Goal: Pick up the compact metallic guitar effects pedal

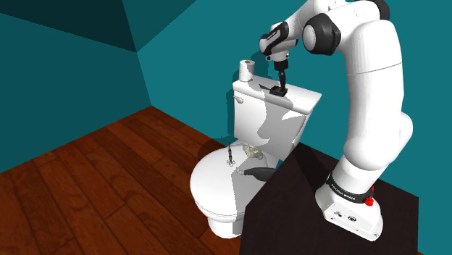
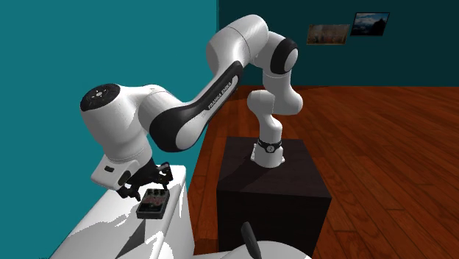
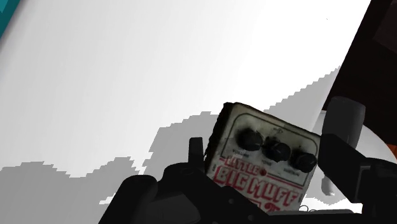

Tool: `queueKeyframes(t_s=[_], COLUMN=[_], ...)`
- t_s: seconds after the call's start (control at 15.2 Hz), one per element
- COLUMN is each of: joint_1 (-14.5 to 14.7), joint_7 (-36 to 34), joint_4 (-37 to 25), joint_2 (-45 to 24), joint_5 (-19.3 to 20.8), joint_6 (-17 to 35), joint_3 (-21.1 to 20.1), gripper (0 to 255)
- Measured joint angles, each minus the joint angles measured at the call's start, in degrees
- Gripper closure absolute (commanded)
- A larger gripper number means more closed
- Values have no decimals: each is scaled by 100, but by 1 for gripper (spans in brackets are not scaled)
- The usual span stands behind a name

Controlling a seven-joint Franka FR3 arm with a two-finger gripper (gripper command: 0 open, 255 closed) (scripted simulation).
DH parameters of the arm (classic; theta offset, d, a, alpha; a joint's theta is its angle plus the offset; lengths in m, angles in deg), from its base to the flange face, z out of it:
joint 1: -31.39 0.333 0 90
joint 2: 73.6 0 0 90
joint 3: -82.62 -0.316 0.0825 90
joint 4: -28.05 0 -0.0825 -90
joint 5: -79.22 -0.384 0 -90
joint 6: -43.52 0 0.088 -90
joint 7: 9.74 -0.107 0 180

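Pedal [image 3: 264, 159]: a small metal box with a pale, scuffed face. It has three black knobs in a row and red "BIG MUFF" lettering under them.
Pedal, place: it lies flat on the white lid of the toilet tank [image 1: 250, 116], near the middle of the lid's length in the shoulder view.
Pedal, heading: in the wrist view I see the knob end pointing away from the hand and the lettering end toward it. The box is turned a little askew between the fingers. Its near end is hidden behind the hand, so I cannot judge its full length. The axis from knobs to lettering runs in toward the palm.
Gripper [image 2: 149, 184]: the hand is low over the tank lid, directly above the pedal, with the arm arched over from the stand.
Fingers [image 3: 343, 137]: they stand apart, one on each side of the pedal. A strip of white lid shows between the box and the thicker finger, so I read them as not clamped on it.
Tank lid, far left end in the shoulder view: a roll of toilet paper [image 1: 246, 70] stands upright, well apart from the pedal.
Toilet seat cover [image 1: 214, 181]: a few small items lie on it near the tank, one thin and dark, one pale, one black. I cannot name them.
Room: a red-brown wooden floor [image 1: 87, 181] and teal walls. Two framed pictures [image 2: 327, 33] hang on the far wall in the second exterior view.
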Motion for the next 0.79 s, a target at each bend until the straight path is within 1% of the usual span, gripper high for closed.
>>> queueKeyframes(t_s=[0.4,0.79], joint_1=[3,14], joint_7=[3,23], joint_4=[-13,-248], joint_2=[16,158], joint_5=[7,73], joint_6=[-29,-390], joint_3=[4,48], gripper=[255,255])
